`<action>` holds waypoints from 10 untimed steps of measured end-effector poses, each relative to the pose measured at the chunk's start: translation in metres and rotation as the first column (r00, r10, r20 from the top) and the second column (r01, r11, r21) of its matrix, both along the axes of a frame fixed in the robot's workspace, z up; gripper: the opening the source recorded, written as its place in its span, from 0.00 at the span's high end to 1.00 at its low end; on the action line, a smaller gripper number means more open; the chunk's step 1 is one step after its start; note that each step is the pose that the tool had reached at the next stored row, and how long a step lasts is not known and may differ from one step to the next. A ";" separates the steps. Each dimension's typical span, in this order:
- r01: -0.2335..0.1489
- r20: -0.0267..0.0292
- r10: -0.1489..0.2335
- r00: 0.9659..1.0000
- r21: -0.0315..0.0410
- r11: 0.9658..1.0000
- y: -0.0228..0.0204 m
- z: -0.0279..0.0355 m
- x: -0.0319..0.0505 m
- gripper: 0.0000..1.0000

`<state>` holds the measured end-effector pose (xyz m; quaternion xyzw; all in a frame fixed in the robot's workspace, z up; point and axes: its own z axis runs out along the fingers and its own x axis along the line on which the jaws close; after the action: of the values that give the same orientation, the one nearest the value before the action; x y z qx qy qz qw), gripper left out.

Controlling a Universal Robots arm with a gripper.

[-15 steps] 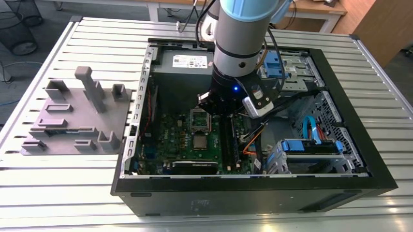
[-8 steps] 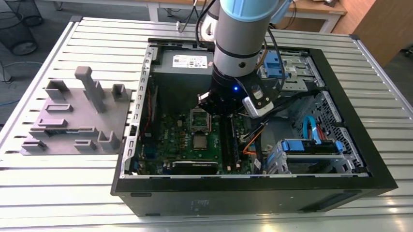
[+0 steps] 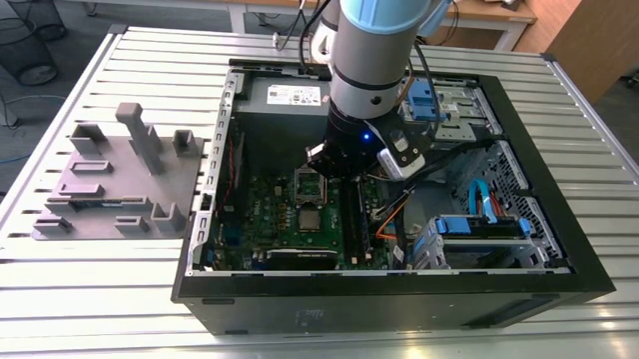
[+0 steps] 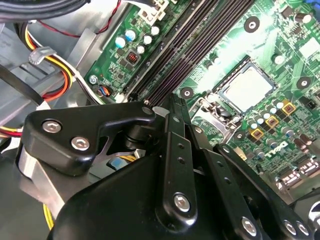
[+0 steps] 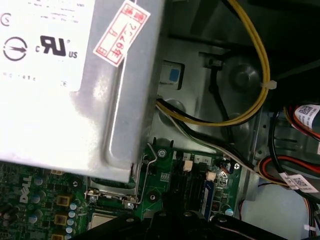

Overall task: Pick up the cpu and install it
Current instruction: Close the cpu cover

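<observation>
An open computer case (image 3: 399, 299) lies on its side on the slatted metal table (image 3: 100, 284). The robot arm reaches down into it from above.

The hand (image 3: 330, 168) hangs low over the green motherboard (image 3: 269, 217), between the silver power supply (image 3: 284, 96) and the long black memory slots (image 3: 352, 217). It grips nothing that can be seen. Its fingers are together.

The cpu (image 3: 311, 219) lies flat on the motherboard with its silver-grey top facing up, inside the square outline of the socket. In the second wrist view the cpu (image 4: 247, 89) is near the hand (image 4: 172, 102) but clearly apart from it, and bare board shows between them. A metal socket frame (image 3: 310, 185) sits just beside the cpu on the power supply side, close under the hand.

In the first wrist view the power supply (image 5: 60, 80) has a red-and-white sticker (image 5: 122, 32) on it. A yellow cable (image 5: 260, 65) curves across the case wall beside it, and the black body of the hand (image 5: 185, 225) shows at the frame's edge.

Blue drive brackets (image 3: 479, 224) sit in the case toward the exterior view's right. A grey moulded fixture tray (image 3: 115, 183) rests on the table outside the case, on the exterior view's left.
</observation>
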<state>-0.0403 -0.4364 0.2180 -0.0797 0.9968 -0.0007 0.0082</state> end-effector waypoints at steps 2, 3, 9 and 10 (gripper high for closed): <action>-0.020 0.000 0.020 1.000 0.000 1.000 0.0008 -0.0009 0.0000 0.89; -0.030 0.000 0.030 1.000 0.000 1.000 0.0011 -0.0013 0.0001 0.89; -0.081 0.000 0.081 0.997 0.002 0.997 0.0039 -0.0050 0.0000 0.89; -0.085 0.000 0.085 0.996 0.002 0.996 0.0049 -0.0055 0.0000 0.89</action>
<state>-0.0403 -0.4315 0.2125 -0.1217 0.9925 0.0009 0.0083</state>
